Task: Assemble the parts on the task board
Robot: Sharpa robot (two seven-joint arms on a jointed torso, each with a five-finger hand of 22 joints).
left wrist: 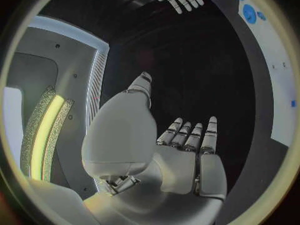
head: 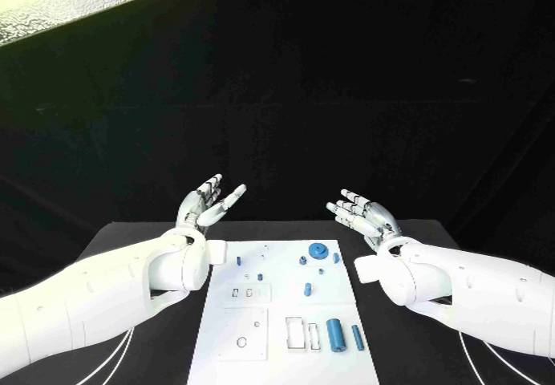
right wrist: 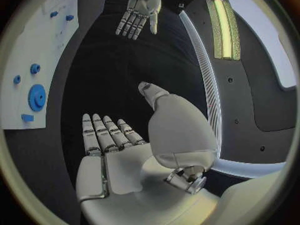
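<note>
I judge nothing is started: my left hand (head: 208,205) and right hand (head: 364,215) hover empty, fingers apart, beyond the task board's (head: 269,321) far edge. Next I must reach for a part, perhaps the blue cylinder (head: 335,334) near its near edge.

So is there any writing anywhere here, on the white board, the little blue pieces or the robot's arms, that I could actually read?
No readable text in any view.
White rectangular task board: only cut-out slots and holes, no lettering.
Small blue parts, such as the round blue gear: plain, unmarked.
White arms and silver left hand and right hand: no logo or number to be seen.
</note>
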